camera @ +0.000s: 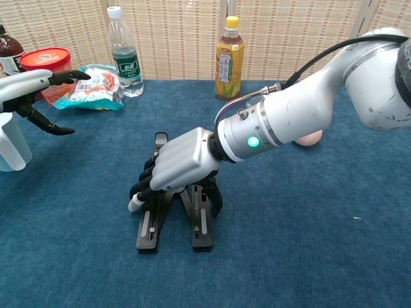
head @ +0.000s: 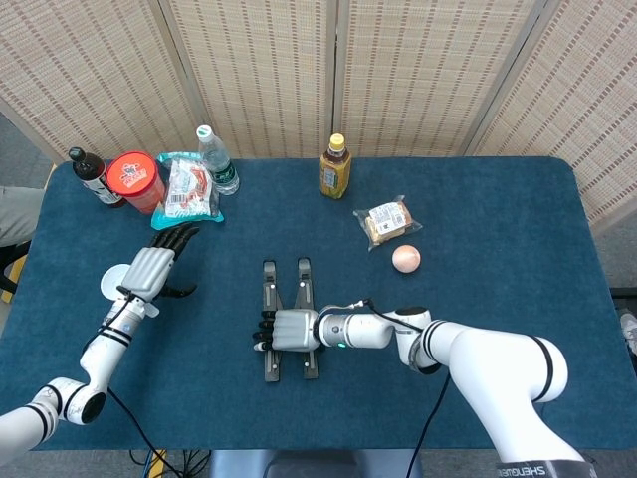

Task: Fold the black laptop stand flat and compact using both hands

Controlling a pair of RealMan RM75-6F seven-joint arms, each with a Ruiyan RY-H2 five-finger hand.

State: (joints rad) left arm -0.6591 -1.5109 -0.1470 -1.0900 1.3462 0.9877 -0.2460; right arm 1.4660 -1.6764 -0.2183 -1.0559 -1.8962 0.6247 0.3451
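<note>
Setting: a table (head: 518,209) covered in dark blue cloth, with woven reed screens behind it.

Laptop stand: the black laptop stand (head: 269,284) (camera: 149,232) lies on the cloth near the table's middle, its two slotted bars side by side. The ends of both bars stick out past the right hand's fingers on the far side and on the near side.

Right hand: the right hand (head: 283,330) (camera: 180,165) sits palm down on top of the stand. Its dark fingers (camera: 142,184) curl down over the bar nearer the robot's left, and the thumb reaches down beside the other bar. The hand presses on the stand; whether the fingers truly clasp it cannot be told.

Left hand: the left hand (head: 156,267) (camera: 31,86) hovers well apart from the stand, holding nothing, with its fingers stretched out and spread.

Beyond the left fingertips: a snack packet (head: 187,187) (camera: 94,87) lies just past the fingertips. A red-lidded tub (head: 134,179) (camera: 43,59) and a dark bottle (head: 92,173) stand beside it, and a clear water bottle (head: 216,159) (camera: 124,54) stands on its other side.

Below the left hand: a white cup (head: 113,282) (camera: 13,141) stands on the cloth by the wrist.

Far from both hands: a yellow-capped tea bottle (head: 335,166) (camera: 228,59) stands at the back edge. A wrapped bun (head: 386,221) and a pale peach-coloured ball (head: 405,258) lie behind the right forearm.
</note>
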